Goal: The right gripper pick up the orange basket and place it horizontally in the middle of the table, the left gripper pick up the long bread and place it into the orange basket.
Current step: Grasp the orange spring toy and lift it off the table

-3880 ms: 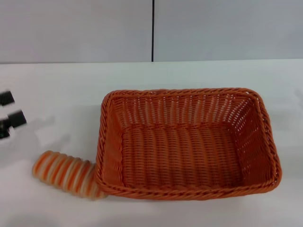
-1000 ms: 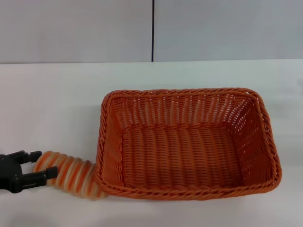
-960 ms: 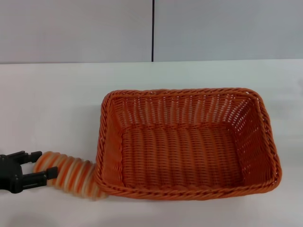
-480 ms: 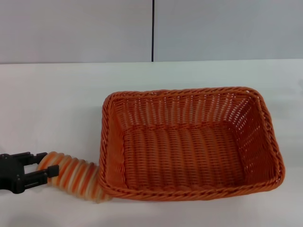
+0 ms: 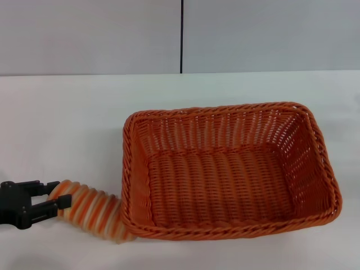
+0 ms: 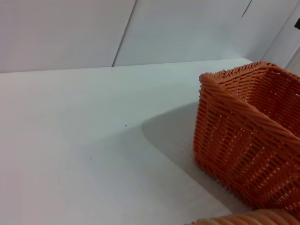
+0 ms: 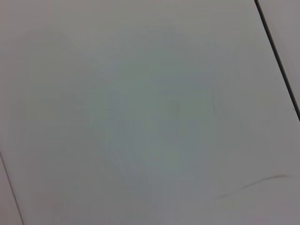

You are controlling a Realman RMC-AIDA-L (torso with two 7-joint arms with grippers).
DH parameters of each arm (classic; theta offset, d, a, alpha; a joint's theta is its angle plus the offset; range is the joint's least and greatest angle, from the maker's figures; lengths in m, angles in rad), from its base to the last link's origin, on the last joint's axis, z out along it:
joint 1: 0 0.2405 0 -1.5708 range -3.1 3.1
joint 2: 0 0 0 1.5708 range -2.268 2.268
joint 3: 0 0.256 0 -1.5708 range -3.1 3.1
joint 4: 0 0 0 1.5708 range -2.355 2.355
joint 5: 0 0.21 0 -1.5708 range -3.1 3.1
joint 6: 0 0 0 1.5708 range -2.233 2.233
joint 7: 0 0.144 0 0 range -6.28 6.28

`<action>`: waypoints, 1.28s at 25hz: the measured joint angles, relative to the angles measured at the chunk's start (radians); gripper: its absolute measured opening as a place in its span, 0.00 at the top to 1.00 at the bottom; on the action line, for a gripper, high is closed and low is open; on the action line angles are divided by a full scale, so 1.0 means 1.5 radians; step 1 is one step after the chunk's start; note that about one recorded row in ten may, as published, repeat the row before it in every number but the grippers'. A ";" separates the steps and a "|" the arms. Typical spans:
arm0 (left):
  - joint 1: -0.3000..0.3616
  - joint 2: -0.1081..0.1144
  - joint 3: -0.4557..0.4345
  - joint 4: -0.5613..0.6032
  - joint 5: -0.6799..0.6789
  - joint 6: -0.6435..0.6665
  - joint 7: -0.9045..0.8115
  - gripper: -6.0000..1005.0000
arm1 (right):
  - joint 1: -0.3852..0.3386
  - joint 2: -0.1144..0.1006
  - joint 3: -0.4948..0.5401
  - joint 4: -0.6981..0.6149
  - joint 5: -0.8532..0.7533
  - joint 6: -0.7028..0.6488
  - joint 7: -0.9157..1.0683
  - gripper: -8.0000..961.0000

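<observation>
The orange basket (image 5: 130,169) sits on the white table (image 5: 67,124), slightly right of the middle, its long side across my view and a little skewed. The long bread (image 5: 93,211), striped cream and orange, lies on the table with its right end pressed against the basket's front left corner. My left gripper (image 5: 56,193) reaches in from the left edge with its black fingers closing on the bread's left end. In the left wrist view the basket's corner (image 6: 243,140) is near, and the bread (image 6: 253,218) shows as a sliver. The right gripper is out of view.
A grey wall with a dark vertical seam (image 5: 181,36) stands behind the table. Bare white tabletop lies left of and behind the basket (image 6: 93,140). The right wrist view shows only a plain grey surface.
The left gripper came down to the bread and its fingers narrowed on its left end. The bread slid right, pushing the basket's left side so the basket turned slightly.
</observation>
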 joint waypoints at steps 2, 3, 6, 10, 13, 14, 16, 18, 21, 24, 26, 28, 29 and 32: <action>0.000 0.000 0.000 0.000 0.000 -0.001 0.000 0.50 | 0.000 0.000 0.000 0.000 0.000 0.000 0.000 0.49; 0.000 0.000 0.000 0.000 0.000 -0.002 0.000 0.51 | 0.000 0.000 0.000 0.000 0.000 0.000 0.000 0.49; -0.002 0.000 0.000 0.000 0.000 -0.003 0.000 0.52 | 0.002 0.001 0.000 0.000 0.000 0.000 0.000 0.49; -0.003 -0.001 0.000 0.000 0.000 -0.004 0.000 0.55 | 0.002 0.001 0.000 0.000 0.000 0.000 0.000 0.49; -0.004 -0.001 0.000 0.000 0.000 -0.003 0.000 0.57 | 0.002 0.002 0.000 0.000 0.000 0.000 0.000 0.49; -0.004 -0.001 0.000 0.000 0.000 -0.003 0.000 0.58 | 0.002 0.002 0.000 0.000 0.000 0.000 0.000 0.49; -0.004 -0.001 0.000 0.000 0.000 -0.002 0.000 0.61 | 0.001 0.002 0.000 0.000 0.000 0.000 0.000 0.49; -0.004 -0.001 0.000 0.000 0.000 -0.002 0.000 0.63 | 0.001 0.002 0.000 0.000 0.000 0.000 0.000 0.49; -0.005 -0.001 0.000 0.000 0.000 -0.001 0.000 0.66 | 0.001 0.002 0.000 0.000 0.000 0.000 0.000 0.49; -0.006 -0.001 0.000 0.000 0.000 -0.001 0.000 0.69 | 0.001 0.003 0.000 0.000 0.000 0.000 0.000 0.49; -0.007 -0.001 0.000 0.000 0.000 0.000 0.000 0.70 | 0.002 0.003 0.000 0.000 0.000 -0.001 0.000 0.49; -0.008 -0.001 0.000 0.000 0.000 0.000 0.000 0.71 | 0.004 0.003 0.000 0.000 0.001 -0.001 0.000 0.49; -0.008 -0.001 0.000 0.000 0.000 0.000 0.000 0.72 | 0.005 0.003 0.000 0.000 0.003 -0.001 0.000 0.49; -0.008 -0.001 0.000 0.000 0.000 0.000 0.000 0.73 | 0.007 0.003 0.000 0.000 0.009 0.001 0.000 0.49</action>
